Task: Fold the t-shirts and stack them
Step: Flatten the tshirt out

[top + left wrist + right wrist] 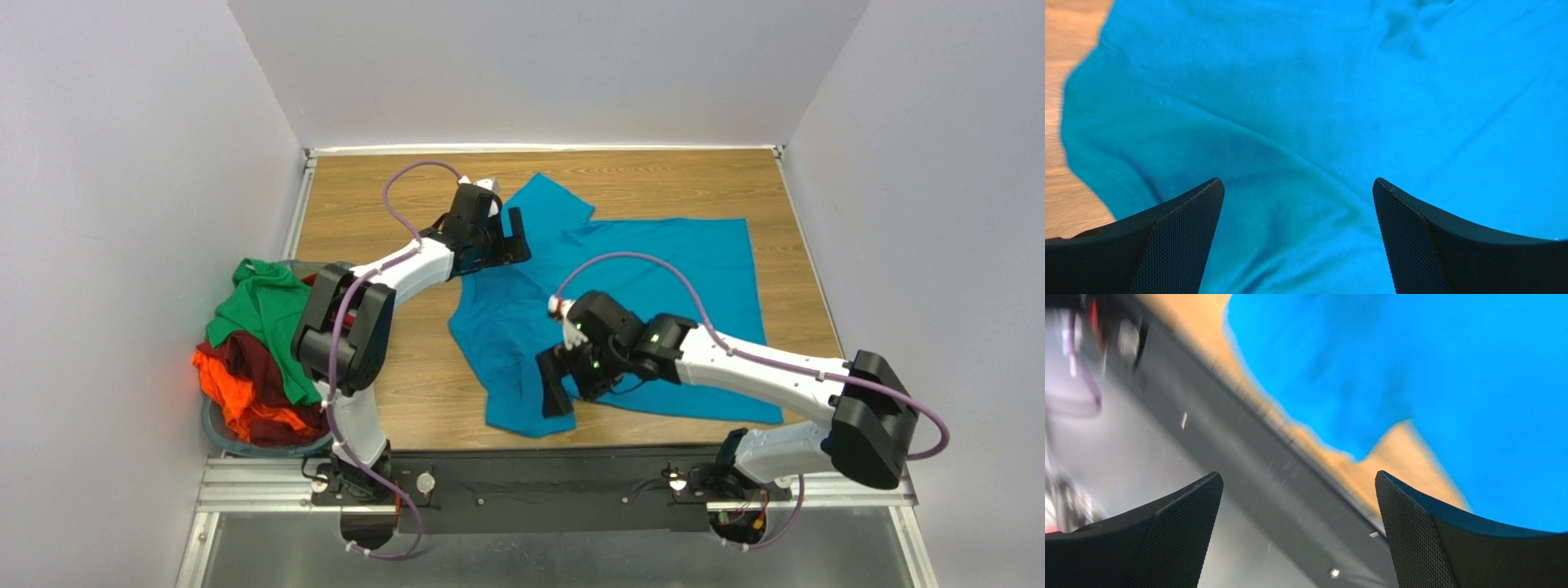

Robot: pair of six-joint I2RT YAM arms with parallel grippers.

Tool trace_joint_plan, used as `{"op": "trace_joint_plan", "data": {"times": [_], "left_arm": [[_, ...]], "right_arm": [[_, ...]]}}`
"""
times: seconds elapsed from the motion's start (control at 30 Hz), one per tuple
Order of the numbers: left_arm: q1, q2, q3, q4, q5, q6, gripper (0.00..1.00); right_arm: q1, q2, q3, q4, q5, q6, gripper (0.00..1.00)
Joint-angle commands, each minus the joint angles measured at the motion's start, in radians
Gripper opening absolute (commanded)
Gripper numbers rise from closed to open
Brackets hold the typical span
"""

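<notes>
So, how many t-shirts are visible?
4: teal-blue cloth t-shirt spread on the wooden table; green, dark red and orange shirts heaped in the grey basket, left. Others may hide beneath.

The teal-blue t-shirt (638,294) lies spread open and mostly flat, softly creased, from the overhead view's middle out toward three o'clock. One sleeve points to eleven o'clock, the other to seven. At nine o'clock sits a crumpled heap: the green t-shirt (260,306) on top, the dark red t-shirt (254,363) beneath, and the bright orange t-shirt (239,402) lowest.
</notes>
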Motion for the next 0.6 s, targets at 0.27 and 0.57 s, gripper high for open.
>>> {"op": "trace_joint_plan", "data": {"times": [0.27,0.57], "left_arm": [[-0.014,-0.296,-0.214,-0.04,-0.072,-0.043,0.98],[-0.185,-0.772,-0.676,-0.135,-0.067,-0.33,0.98]], "right_arm": [[-0.322,0.036,0.088,-0.056,0.263,0.04,1.0],[-0.384,0.056,0.09,-0.056,0.329,0.035,1.0]]}}
